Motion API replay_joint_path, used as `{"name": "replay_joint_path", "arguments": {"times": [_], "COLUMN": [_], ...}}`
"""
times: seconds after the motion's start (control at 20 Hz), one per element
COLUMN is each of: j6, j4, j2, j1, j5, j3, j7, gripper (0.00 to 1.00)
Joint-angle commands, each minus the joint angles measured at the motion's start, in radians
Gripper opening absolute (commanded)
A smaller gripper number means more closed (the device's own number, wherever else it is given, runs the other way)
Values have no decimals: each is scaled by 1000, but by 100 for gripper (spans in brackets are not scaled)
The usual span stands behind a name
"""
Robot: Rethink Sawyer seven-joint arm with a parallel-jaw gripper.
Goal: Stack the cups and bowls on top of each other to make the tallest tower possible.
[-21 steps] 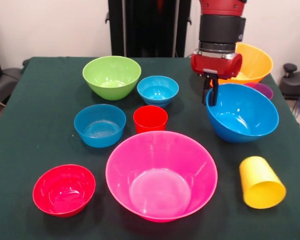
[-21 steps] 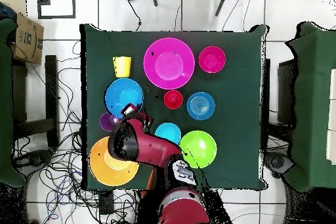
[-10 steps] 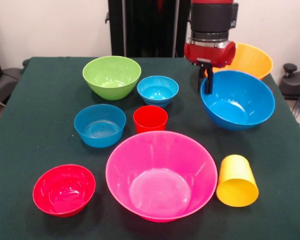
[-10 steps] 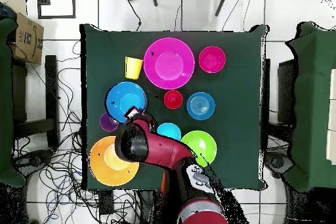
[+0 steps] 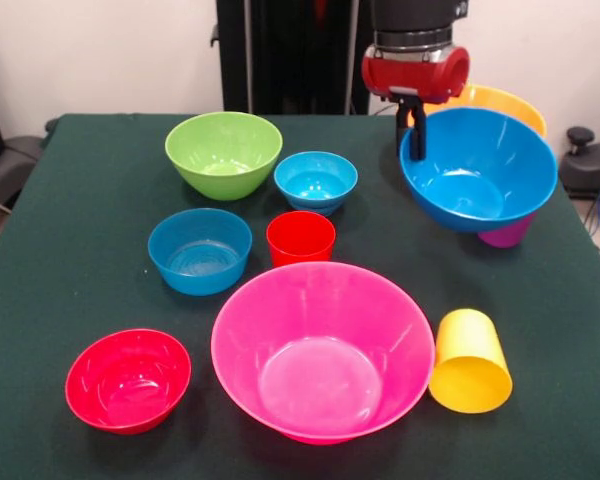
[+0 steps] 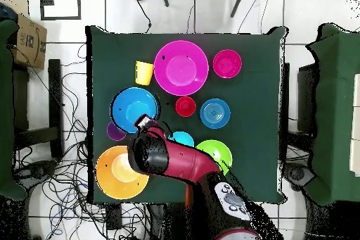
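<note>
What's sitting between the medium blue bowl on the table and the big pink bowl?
Nothing lies directly between the medium blue bowl and the pink bowl; the front view shows bare green cloth there. The red cup stands just beside that gap.

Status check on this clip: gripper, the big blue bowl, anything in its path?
Gripper shut on big blue bowl rim. Bowl lifted, tilted, above purple cup. Orange bowl close behind; yellow cup lying on its side.

table (image 5: 70, 250) (dark green cloth) | on it: pink bowl (image 5: 322, 350), red cup (image 5: 300, 236), tipped yellow cup (image 5: 470, 362)
</note>
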Motion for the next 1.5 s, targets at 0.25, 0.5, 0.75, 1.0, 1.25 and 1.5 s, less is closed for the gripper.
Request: {"name": "replay_joint_path", "arguments": {"times": [0.25, 0.5, 0.75, 1.0, 1.25, 1.5], "j6": [126, 153, 254, 296, 233, 264], "j4": [59, 48, -17, -38, 57, 135], "j2": [-48, -57, -40, -30, -65, -94], "j1": [-25, -15, 13, -12, -133, -333], "j5": [-63, -74, -127, -187, -293, -410], "j3": [108, 75, -2, -2, 65, 171], "j7": [53, 36, -48, -79, -109, -198], "gripper": [0, 0, 0, 0, 0, 0]}}
